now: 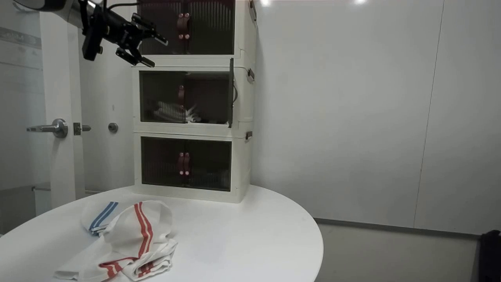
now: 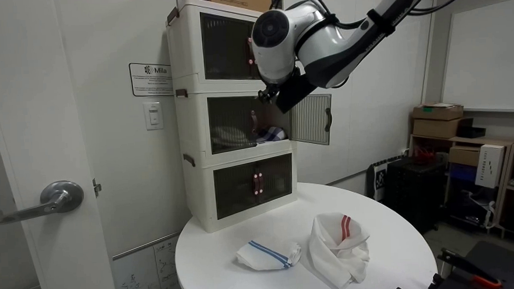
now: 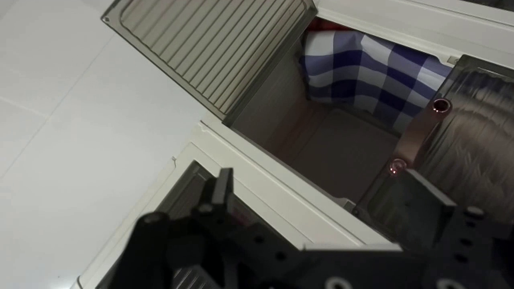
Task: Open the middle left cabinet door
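Observation:
The middle left cabinet door, a dark ribbed see-through panel, shows in both exterior views (image 1: 162, 94) (image 2: 228, 126) and at the right of the wrist view (image 3: 482, 160). It is closed. Its reddish-brown handle (image 1: 181, 96) stands at its inner edge and also shows in the wrist view (image 3: 415, 134). My gripper (image 1: 159, 53) is open and empty, in front of the stack near the top of the middle tier. In the wrist view one fingertip of the gripper (image 3: 327, 180) overlaps the handle's end in the picture; contact cannot be told.
The middle tier's right-hand door (image 2: 311, 119) stands open, swung outward. A blue checked cloth (image 3: 361, 68) lies inside. Top (image 1: 211, 27) and bottom doors (image 1: 209, 164) are closed. A red-striped towel (image 1: 137, 235) and a blue-striped towel (image 2: 267, 254) lie on the round white table (image 1: 250, 243).

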Available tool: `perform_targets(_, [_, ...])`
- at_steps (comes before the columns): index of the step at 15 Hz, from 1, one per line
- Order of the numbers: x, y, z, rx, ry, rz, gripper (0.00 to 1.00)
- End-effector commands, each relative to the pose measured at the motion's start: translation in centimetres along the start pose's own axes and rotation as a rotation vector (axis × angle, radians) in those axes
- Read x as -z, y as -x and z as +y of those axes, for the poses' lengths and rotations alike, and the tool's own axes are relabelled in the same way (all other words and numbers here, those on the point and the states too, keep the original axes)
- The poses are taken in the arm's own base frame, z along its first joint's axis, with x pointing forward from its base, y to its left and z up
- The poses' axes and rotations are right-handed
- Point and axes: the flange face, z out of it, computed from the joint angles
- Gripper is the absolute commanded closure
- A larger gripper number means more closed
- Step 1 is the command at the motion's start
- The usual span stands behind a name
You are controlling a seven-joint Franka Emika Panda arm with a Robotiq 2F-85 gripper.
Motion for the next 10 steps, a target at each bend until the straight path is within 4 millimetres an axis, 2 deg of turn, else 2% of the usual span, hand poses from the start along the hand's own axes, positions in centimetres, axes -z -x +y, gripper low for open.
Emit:
perform_targets(1, [-3.6, 1.1, -5.0, 0.019, 0.021, -0.024, 0.00])
perform_targets(3, [-5.4, 1.8, -6.9, 0.030, -0.022, -0.078, 0.00])
perform_targets(4, [-3.3, 2.3, -5.1, 0.033, -0.011, -0.058, 0.00])
perform_targets(6, [-4.3, 3.0, -6.1, 0.046, -0.011, -0.075, 0.00])
perform_targets(10, [-3.7, 2.3, -5.6, 0.039, -0.007, -0.059, 0.00])
